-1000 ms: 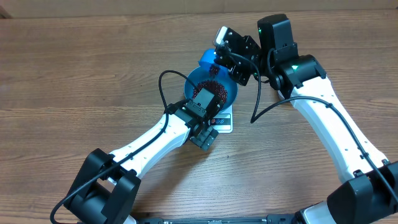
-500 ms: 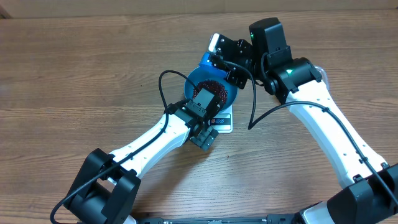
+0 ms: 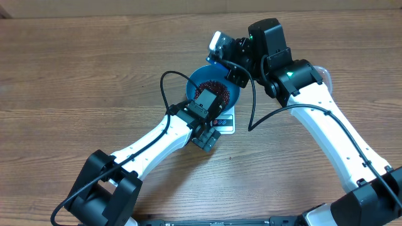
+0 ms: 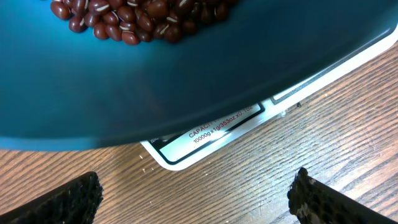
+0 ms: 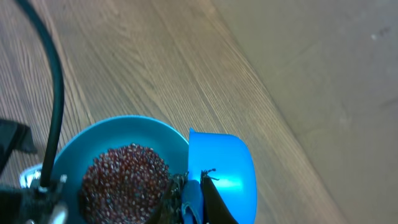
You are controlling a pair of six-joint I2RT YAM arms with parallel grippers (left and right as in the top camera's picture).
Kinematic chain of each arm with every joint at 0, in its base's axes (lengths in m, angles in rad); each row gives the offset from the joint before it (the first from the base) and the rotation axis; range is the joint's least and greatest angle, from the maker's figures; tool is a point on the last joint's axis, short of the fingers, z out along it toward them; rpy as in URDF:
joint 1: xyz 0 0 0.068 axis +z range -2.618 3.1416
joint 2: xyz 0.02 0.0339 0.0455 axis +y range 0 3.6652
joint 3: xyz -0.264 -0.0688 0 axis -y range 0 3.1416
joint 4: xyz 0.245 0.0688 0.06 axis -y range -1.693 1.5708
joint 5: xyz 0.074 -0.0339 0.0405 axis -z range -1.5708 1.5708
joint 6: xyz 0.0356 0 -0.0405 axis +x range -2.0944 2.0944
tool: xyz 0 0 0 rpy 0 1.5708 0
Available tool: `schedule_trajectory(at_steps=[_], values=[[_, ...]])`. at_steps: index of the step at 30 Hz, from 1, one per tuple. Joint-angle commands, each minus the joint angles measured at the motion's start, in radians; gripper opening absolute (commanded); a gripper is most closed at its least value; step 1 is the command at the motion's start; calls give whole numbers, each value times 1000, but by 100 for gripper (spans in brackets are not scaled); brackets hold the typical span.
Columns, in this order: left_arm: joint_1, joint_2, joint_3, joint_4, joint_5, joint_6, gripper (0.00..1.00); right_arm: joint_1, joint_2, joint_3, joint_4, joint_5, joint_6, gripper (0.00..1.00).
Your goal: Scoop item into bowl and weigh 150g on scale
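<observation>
The blue bowl (image 3: 233, 95) stands on the white scale (image 3: 227, 123) and holds a heap of red-brown beans (image 3: 218, 86). My left gripper (image 4: 196, 194) is wide open at the scale's near edge, with bare wood between its fingers. Just ahead of it are the bowl (image 4: 155, 81), the beans (image 4: 137, 15) and the scale (image 4: 205, 134). My right gripper (image 5: 191, 182) is shut on the handle of a small bright blue scoop (image 5: 227, 168). The scoop looks empty and hangs at the rim of the bowl (image 5: 74, 146), beside the beans (image 5: 124, 177).
A black cable (image 3: 164, 88) loops up from the left arm beside the bowl. Another cable (image 3: 254, 107) hangs from the right arm next to the scale. The table's far edge meets a beige surface (image 5: 323, 62) just behind the scoop.
The right gripper has turned slightly in place with the scoop, so less of the scoop shows from overhead. The left arm, bowl and scale have not moved.
</observation>
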Motion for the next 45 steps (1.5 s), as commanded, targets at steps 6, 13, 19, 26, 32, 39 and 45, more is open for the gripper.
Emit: schedule_trajectory(at_steps=[6,13,19,26,32,39,45], values=[[-6,8,-2,-2,-8,19,100,-167,-39,29,-9,-9,503,4],[-6,8,-2,-2,-8,19,100,-336,-39,29,-186,-170,536,4],[-6,8,-2,-11,-9,20,99,-454,-39,29,-289,-170,536,4],[-6,-30,140,-164,23,11,100,-499,-39,29,-296,-169,536,4],[-2,-68,453,-347,25,11,99,-499,-39,29,-297,-169,536,4],[127,-68,631,-366,28,-80,99,-499,-39,29,-313,-113,536,4],[349,-41,631,-311,285,-92,100,-511,-39,29,-208,-98,586,4]])
